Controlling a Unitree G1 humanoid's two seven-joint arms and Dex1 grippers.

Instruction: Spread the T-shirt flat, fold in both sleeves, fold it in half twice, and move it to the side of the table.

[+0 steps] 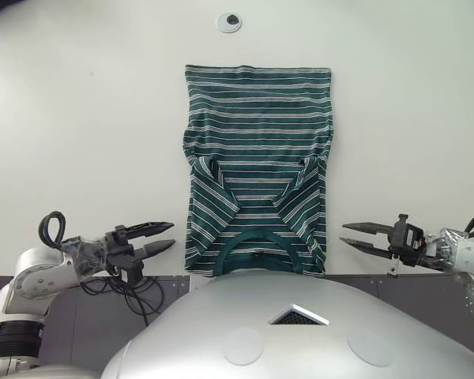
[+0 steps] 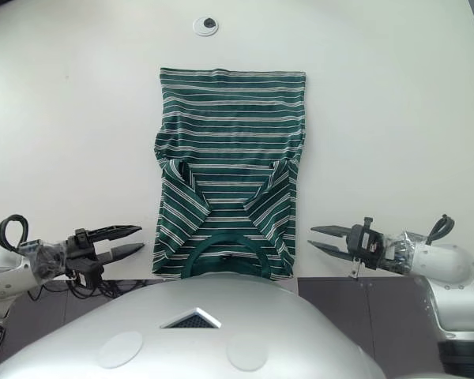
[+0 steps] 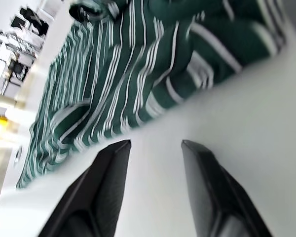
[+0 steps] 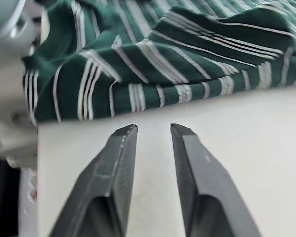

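The T-shirt [image 1: 257, 158] lies flat on the white counter [image 1: 79, 118], running lengthwise away from the robot, with its collar [image 1: 257, 241] at the near end, between the two tools. Both sleeves look already folded in; they lie as slanted flaps over the chest.

The left tool [image 1: 171, 234] hangs just off the shirt's near left corner, its fingers released and pointing inward at the fabric edge. It holds nothing. The right tool [image 1: 344, 234] mirrors it just off the near right corner, likewise released and empty. In each wrist view a bare strip of counter lies between the fingertips and the striped hem ahead of them.

By my reading, the first half-fold is next, and the hazards are mostly in the pinch. The edge ahead of each tool is stacked (sleeve flap over body, front over back). A shallow bite could take only the top layers, so that the sleeve lifts open and the body stays down. Fingers sliding in low might push the edge into a ridge instead of getting under it. If one tool closes before the other, the shirt would probably skew, and the fold would land crooked.
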